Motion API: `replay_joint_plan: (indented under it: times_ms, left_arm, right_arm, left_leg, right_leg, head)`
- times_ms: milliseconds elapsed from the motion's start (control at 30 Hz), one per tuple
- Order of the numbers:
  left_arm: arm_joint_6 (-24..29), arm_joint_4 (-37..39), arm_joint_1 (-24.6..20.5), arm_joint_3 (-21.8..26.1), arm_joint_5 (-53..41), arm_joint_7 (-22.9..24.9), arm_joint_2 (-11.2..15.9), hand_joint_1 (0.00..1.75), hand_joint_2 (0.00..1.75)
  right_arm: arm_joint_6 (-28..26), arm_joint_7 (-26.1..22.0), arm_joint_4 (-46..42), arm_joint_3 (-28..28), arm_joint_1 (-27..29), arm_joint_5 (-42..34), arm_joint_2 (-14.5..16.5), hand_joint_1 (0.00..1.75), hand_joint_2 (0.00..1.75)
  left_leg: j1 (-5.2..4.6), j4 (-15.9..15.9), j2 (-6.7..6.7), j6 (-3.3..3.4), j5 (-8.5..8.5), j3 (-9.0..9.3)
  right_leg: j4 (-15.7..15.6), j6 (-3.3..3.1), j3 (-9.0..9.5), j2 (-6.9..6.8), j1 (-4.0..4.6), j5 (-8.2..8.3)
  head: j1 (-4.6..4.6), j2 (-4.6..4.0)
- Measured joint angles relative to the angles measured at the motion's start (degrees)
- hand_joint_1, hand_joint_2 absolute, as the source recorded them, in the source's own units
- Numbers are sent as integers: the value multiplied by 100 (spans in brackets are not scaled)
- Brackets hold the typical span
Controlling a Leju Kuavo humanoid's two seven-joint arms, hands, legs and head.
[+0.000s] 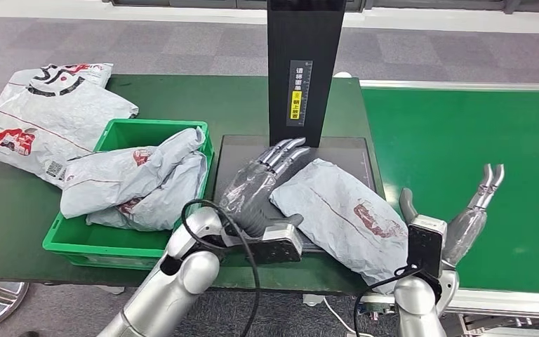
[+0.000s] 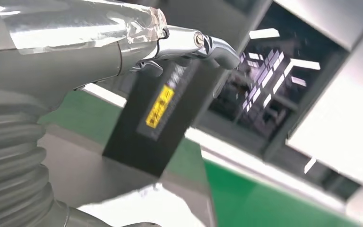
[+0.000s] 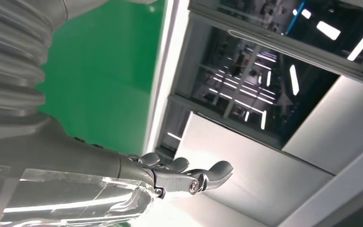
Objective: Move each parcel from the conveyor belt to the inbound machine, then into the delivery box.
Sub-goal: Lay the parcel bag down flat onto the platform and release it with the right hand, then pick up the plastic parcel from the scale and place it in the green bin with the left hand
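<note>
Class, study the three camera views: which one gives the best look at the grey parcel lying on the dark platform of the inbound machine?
The head view. It shows the grey parcel nearly whole on the machine's dark platform, beside the left hand. The left wrist view catches just a blurred pale patch that may be it. The right wrist view faces the conveyor belt and the room instead.

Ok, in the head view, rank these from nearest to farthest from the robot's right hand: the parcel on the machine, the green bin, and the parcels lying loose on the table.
From the right hand:
1. Parcel on the machine, just to its left on the dark platform.
2. Green bin, farther left, past the left hand, with parcels inside.
3. Loose parcels, far left corner of the table.
</note>
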Motion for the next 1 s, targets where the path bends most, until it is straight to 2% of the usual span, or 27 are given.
replay_joint_plan:
  times_ms: [267,467,733,1000]
  left_arm:
    - [-302,1653,-838,-352,99,-335,-204,0,175]
    - [-716,2756,-1272,-634,219,-609,-431,0,175]
    - [-979,3667,-1619,-1041,359,-727,-747,0,175]
    - [-1042,4300,-1651,-1425,732,-739,-969,0,175]
  right_arm:
    - [0,37,144,0,-10,-68,-38,0,175]
    - [0,96,159,0,0,-64,-44,0,175]
    - [2,115,183,2,16,-77,-44,0,175]
    - [1,136,184,31,59,-131,-50,0,175]
  left_leg:
    - [-1,0,0,0,1,1]
    - [-1,0,0,0,1,0]
    - [-2,0,0,1,-1,-2]
    - [-2,0,0,1,-1,-2]
  right_leg:
    - [0,0,0,1,-1,1]
    - [1,0,0,1,-1,1]
    - [1,1,0,0,-1,1]
    - [1,1,1,0,-1,1]
  head:
    - [0,1]
    - [0,0]
    - [0,0]
    - [0,0]
